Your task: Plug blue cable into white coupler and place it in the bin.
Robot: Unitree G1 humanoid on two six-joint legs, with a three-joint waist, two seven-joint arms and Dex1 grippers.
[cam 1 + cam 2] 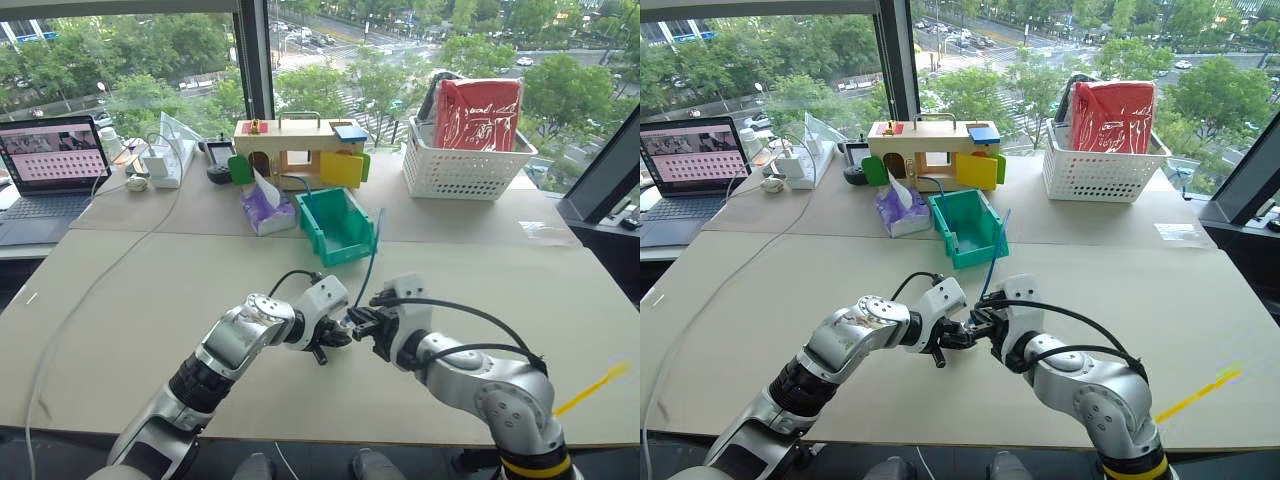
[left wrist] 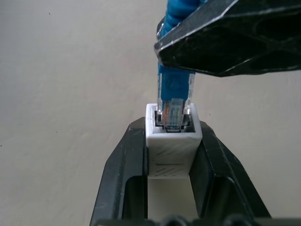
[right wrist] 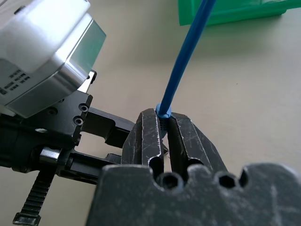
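The two grippers meet above the near middle of the table. My left gripper (image 2: 172,141) is shut on the white coupler (image 2: 172,148), a small boxy block held between its black fingers (image 2: 120,165). My right gripper (image 3: 166,125) is shut on the blue cable (image 3: 186,56) just behind its clear plug (image 2: 173,113). The plug sits in the coupler's socket mouth. From the right gripper (image 1: 362,322) the cable (image 1: 375,255) rises and arcs back toward the green bin (image 1: 335,225), which stands on the table beyond both grippers. The left gripper (image 1: 335,333) faces the right one.
A purple tissue pack (image 1: 266,208) lies left of the bin. A wooden toy box (image 1: 298,150) and a white lattice basket (image 1: 465,165) with a red bag stand at the back. A laptop (image 1: 50,175) and chargers (image 1: 160,160) sit far left; a long whitish cord (image 1: 90,290) trails across the table.
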